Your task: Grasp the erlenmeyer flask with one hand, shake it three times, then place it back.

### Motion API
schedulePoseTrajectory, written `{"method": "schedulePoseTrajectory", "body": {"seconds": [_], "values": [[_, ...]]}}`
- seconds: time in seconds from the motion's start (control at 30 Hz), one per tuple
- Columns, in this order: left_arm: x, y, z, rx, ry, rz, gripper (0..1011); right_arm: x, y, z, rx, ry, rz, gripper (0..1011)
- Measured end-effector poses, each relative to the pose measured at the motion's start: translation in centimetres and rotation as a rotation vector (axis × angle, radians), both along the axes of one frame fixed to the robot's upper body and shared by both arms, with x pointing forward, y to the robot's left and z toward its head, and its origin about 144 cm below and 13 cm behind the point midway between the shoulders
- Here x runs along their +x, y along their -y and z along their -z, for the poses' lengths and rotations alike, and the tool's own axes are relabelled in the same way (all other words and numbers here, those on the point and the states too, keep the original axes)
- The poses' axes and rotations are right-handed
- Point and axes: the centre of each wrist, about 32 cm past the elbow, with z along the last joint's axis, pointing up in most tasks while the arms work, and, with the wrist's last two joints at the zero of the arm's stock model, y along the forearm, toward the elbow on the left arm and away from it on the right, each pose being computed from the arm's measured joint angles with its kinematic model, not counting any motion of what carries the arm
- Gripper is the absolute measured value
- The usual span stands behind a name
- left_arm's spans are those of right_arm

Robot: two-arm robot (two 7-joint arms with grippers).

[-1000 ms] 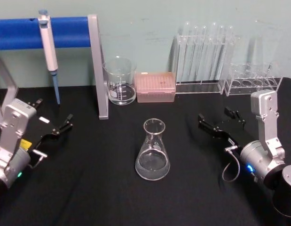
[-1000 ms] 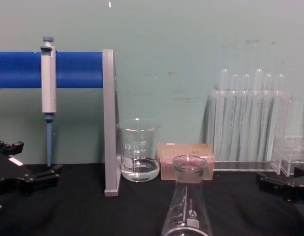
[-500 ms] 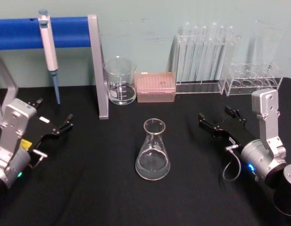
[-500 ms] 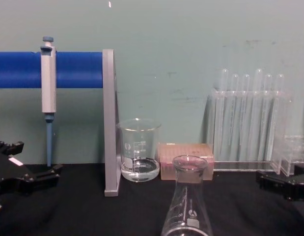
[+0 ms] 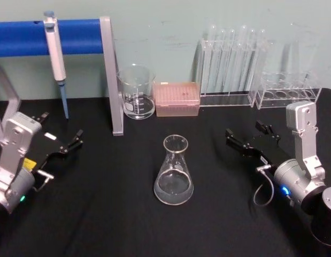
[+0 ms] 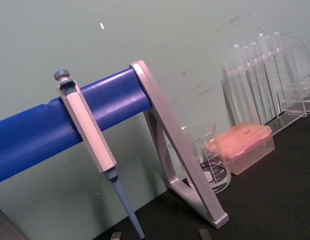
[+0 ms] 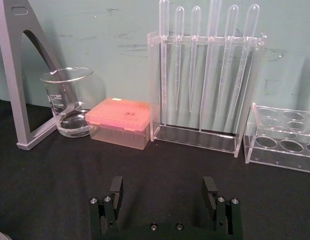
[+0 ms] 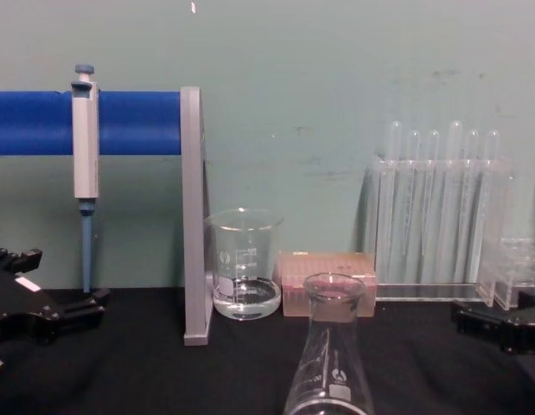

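Flask: erlenmeyer flask point(image 5: 174, 171) stands upright near the middle of the black table point(image 5: 128, 225), free of both arms; a little clear liquid seems to lie in its wide base, though the glare makes that hard to confirm. From the chest camera its neck and flared rim point(image 8: 334, 346) rise at the bottom edge, white marks showing on the glass.
Right claw: right gripper point(image 5: 251, 140) rests low over the table to the flask's right, well apart from it, fingers spread wide with nothing between them; the wrist camera shows the two fingers point(image 7: 116, 192) standing apart over bare cloth.
Left claw: left gripper point(image 5: 61, 142) sits at the table's left side, well apart from the flask, its jaws also parted and empty; in the chest view it point(image 8: 55, 294) lies at the left edge.
Beaker: glass beaker point(image 5: 136, 92) stands behind the flask beside the grey stand leg, holding a shallow pool of clear liquid.
Tip box: pink box point(image 5: 177, 98) sits just right of the beaker.
Rack: clear rack of test tubes stands against the wall behind the right gripper, with a low empty tube rack point(image 5: 285, 91) next to it.
Pipette: grey and blue pipette point(image 5: 55, 59) hangs on the blue bar point(image 5: 26, 37) of the stand at far left.
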Motion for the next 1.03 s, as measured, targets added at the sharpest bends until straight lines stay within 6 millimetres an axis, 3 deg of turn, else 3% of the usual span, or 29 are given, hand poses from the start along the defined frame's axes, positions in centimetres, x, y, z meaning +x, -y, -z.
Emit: {"method": "schedulePoseTrajectory", "body": {"seconds": [1.03], "values": [[0.00,0.00,0.00,0.000,0.000,0.000,1001,-0.01,-0.02,0.01,0.002,0.001,0.000,1000]]}}
